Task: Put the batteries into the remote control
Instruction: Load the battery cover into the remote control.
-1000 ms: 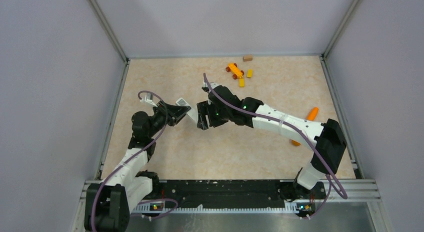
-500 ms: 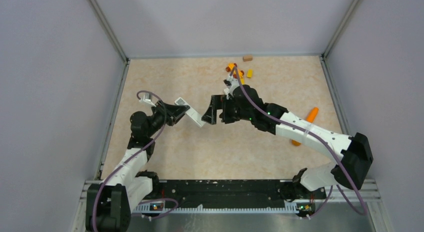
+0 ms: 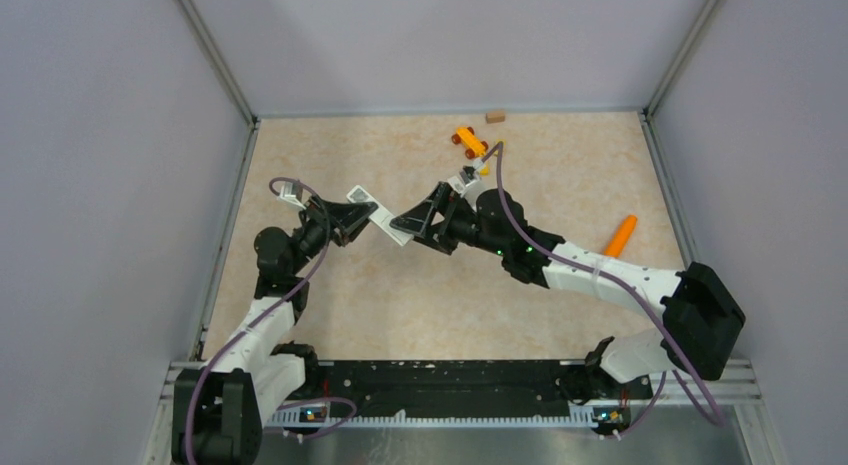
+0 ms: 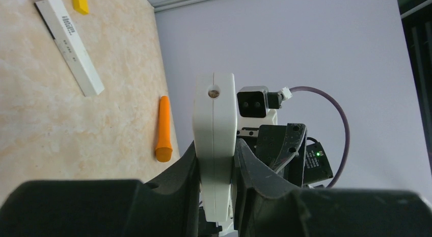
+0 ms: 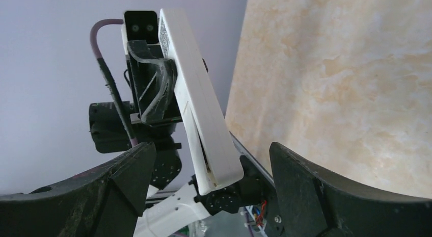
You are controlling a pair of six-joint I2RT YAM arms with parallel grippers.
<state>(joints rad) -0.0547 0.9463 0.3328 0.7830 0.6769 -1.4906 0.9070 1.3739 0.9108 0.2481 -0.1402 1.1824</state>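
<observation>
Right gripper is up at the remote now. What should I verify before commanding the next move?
1. Hold of the left gripper on the remote control: ok, clamped, clear of the table.
2. The right gripper open: ok, fingers flank the remote's free end, not touching.
3. Back cover off: cannot tell; a long white strip lies on the table, but the battery bay is hidden.
4. Whereabouts of the batteries: cannot tell, none in any view.
5. The orange carrot-shaped toy out of the way: ok, lying apart.
</observation>
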